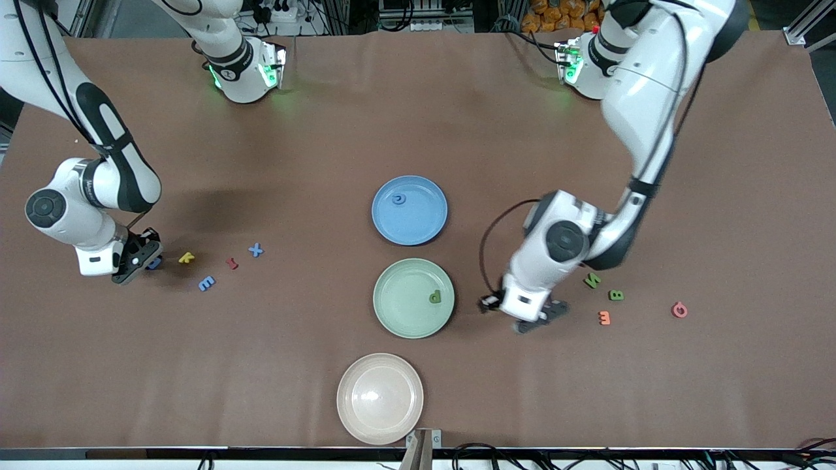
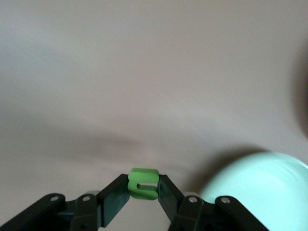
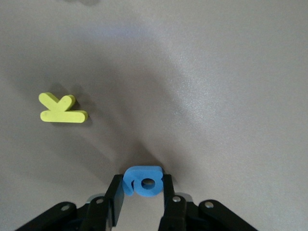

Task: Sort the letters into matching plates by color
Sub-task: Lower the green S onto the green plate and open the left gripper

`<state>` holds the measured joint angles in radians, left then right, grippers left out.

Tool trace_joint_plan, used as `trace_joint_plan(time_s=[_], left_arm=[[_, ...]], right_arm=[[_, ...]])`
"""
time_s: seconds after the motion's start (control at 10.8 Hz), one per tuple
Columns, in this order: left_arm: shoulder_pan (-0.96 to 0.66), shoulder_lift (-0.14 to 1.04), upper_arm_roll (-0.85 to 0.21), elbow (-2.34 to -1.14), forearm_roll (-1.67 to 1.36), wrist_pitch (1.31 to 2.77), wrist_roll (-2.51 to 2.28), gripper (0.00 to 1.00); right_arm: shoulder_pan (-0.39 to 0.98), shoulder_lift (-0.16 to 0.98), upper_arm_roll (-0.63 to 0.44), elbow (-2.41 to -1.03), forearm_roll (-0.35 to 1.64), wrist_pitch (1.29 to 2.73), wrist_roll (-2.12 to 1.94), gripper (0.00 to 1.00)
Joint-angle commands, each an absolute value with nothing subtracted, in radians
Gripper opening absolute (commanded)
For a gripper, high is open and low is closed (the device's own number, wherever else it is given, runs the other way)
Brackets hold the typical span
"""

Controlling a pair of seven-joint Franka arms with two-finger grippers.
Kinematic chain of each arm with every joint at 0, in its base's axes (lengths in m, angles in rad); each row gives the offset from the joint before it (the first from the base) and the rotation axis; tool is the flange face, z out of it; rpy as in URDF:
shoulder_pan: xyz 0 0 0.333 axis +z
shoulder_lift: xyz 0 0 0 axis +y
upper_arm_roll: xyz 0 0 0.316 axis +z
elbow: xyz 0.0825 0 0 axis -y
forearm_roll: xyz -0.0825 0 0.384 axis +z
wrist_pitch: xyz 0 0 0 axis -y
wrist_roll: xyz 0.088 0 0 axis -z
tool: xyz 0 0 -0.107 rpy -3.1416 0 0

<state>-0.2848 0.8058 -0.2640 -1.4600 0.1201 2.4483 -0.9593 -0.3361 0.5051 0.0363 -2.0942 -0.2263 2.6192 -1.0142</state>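
Observation:
My left gripper (image 1: 541, 318) is shut on a small green letter (image 2: 143, 183) and holds it over the bare table beside the mint green plate (image 1: 398, 313), whose rim shows in the left wrist view (image 2: 260, 187). That plate holds one green letter (image 1: 435, 297). The blue plate (image 1: 424, 225) holds one blue letter (image 1: 398, 200). My right gripper (image 1: 140, 258) is shut on a blue letter (image 3: 143, 181), low over the table at the right arm's end, next to a yellow K (image 1: 186, 258), which also shows in the right wrist view (image 3: 61, 109).
A blue X (image 1: 256, 249), a blue M (image 1: 206, 282) and a red letter (image 1: 232, 263) lie near the yellow K. Two green letters (image 1: 592, 280) (image 1: 616, 295), an orange letter (image 1: 604, 317) and a red letter (image 1: 679, 310) lie at the left arm's end. A pale pink plate (image 1: 380, 424) sits nearest the front camera.

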Motion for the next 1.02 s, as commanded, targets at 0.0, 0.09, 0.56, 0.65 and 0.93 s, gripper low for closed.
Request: trace_joint_plan(time_s=[0.0,0.09,0.56,0.65,0.93], left_arm=[[-0.429,0.863,-0.239,-1.443,0.109,2.657,-1.066,0.00],[-0.471,0.879,-0.236,-1.443,0.113,2.742,-1.095,0.00],[-0.506,0.856,-0.178,-1.456,0.132,2.748,-1.101,1.00],[-0.477,0.848,-0.166,-1.456,0.133,2.673,-1.082,1.00],[-0.335,0.790,-0.179,-1.459,0.129,2.394,-0.887,1.00]], right_arm=[[-0.353,0.515,0.051,-2.091,-0.238,2.606,-1.017,0.00],[-0.353,0.512,0.058,-2.057,-0.229,2.532,-1.016,0.00],[-0.315,0.495,0.147,-1.883,-0.094,2.179,-0.875,0.00],[-0.304,0.489,0.172,-1.852,-0.094,2.124,-0.800,0.00],[-0.265,0.473,0.279,-1.792,-0.094,2.008,-0.527,0.00]])
